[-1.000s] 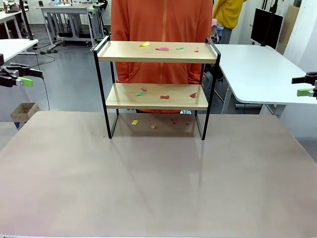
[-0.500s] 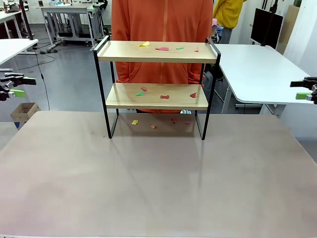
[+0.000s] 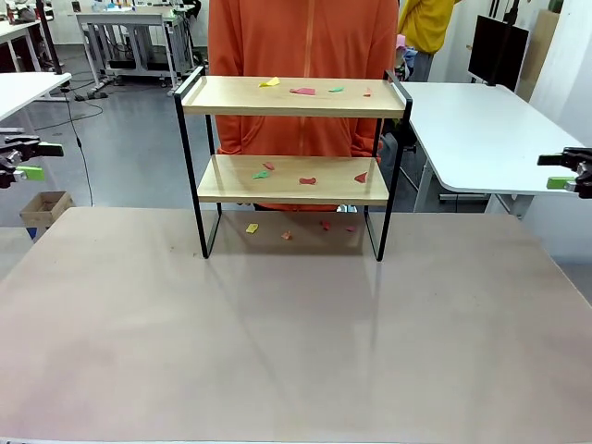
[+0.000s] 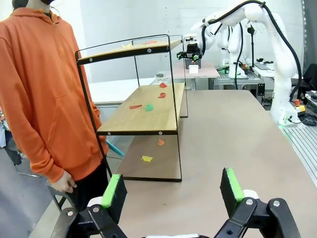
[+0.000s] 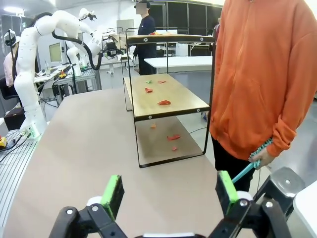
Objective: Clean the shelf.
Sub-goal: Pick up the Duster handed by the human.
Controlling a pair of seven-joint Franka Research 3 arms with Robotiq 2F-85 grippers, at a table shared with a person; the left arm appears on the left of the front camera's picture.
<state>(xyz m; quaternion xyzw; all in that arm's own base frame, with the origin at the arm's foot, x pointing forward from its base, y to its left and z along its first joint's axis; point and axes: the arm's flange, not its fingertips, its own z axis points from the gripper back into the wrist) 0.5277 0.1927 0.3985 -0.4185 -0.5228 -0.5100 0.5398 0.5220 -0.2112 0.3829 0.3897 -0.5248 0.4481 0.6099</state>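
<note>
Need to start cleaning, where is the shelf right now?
In the front view, the shelf stands at the table's far edge, centred, right before the person in orange.

The right gripper (image 5: pixel 169 193) is seen with its green pads (image 5: pixel 113 194) spread wide apart. The shelf (image 5: pixel 166 101) is stood on the brown table (image 5: pixel 84 148), with coloured scraps (image 5: pixel 164 102) scattered on its lower board and beneath it. At the far side, a teal tool (image 5: pixel 246 171) is held in a person's hand (image 5: pixel 261 157).

The front camera faces across the beige table (image 3: pixel 277 342) at the two-tier wooden shelf in a black metal frame (image 3: pixel 294 180), from fairly near. Both wrist cameras look in from opposite table ends, sharing that shelf end-on.
</note>
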